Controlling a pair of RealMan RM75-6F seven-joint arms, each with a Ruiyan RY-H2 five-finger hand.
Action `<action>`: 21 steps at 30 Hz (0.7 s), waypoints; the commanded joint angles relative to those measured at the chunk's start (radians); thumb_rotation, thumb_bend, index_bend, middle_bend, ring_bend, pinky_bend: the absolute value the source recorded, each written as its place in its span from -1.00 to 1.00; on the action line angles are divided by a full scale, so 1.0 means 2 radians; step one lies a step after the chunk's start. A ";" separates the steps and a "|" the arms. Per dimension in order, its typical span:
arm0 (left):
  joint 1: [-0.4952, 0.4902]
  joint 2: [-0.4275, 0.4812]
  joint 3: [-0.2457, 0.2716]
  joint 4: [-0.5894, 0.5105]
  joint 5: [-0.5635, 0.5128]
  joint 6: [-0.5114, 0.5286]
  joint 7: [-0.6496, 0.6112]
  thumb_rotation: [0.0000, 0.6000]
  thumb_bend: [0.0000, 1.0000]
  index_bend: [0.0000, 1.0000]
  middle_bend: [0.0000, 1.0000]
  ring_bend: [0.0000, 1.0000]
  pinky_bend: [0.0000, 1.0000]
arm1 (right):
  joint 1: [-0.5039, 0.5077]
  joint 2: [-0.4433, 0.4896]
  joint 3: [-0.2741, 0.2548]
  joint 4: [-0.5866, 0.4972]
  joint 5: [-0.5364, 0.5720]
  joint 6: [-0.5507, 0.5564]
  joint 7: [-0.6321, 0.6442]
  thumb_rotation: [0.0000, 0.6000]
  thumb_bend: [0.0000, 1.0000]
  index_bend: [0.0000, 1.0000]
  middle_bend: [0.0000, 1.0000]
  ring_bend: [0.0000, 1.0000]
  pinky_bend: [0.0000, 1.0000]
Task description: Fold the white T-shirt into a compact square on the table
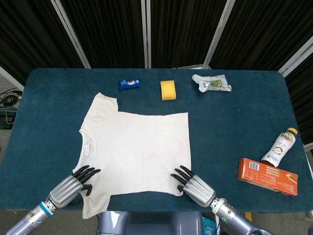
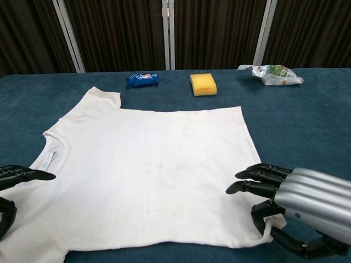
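Observation:
The white T-shirt [image 1: 137, 147] lies flat and unfolded on the blue table [image 1: 234, 127], collar to the left, hem to the right. My left hand [image 1: 71, 186] sits at the near left by the near sleeve, fingers spread and holding nothing. My right hand [image 1: 195, 185] is at the shirt's near right hem corner. In the chest view the right hand [image 2: 296, 203] has its fingers stretched just above the T-shirt [image 2: 148, 170] and its thumb against the corner, which is curled up off the table. Only the fingertips of the left hand [image 2: 11, 192] show at that view's left edge.
Along the far edge lie a blue snack packet [image 1: 129, 83], a yellow sponge [image 1: 167, 90] and a crumpled wrapper [image 1: 211, 82]. A drink bottle [image 1: 280, 147] and an orange box [image 1: 267, 176] sit at the near right.

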 commanded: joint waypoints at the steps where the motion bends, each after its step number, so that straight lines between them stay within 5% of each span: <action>1: -0.001 0.017 0.007 -0.014 0.009 0.010 -0.008 1.00 0.12 0.61 -1.00 -1.00 -1.00 | 0.011 0.014 -0.008 -0.006 -0.016 0.003 0.022 1.00 0.08 0.43 -0.74 -1.00 -1.00; 21: -0.012 0.104 0.057 -0.094 0.073 0.027 -0.019 1.00 0.11 0.61 -1.00 -1.00 -1.00 | 0.034 0.084 -0.050 -0.051 -0.068 0.023 0.102 1.00 0.06 0.43 -0.74 -1.00 -1.00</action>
